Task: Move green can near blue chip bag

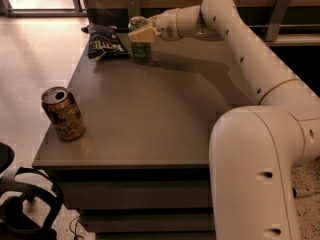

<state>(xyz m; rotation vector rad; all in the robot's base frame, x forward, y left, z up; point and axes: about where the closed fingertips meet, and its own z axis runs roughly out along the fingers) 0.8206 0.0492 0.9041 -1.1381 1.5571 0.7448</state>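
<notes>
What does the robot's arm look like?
It's a fat, smooth white arm made of rounded tube sections, with small dark dots and a thin tan ring. Its gripper, at the far end of the table by the green can, is pale yellow.
</notes>
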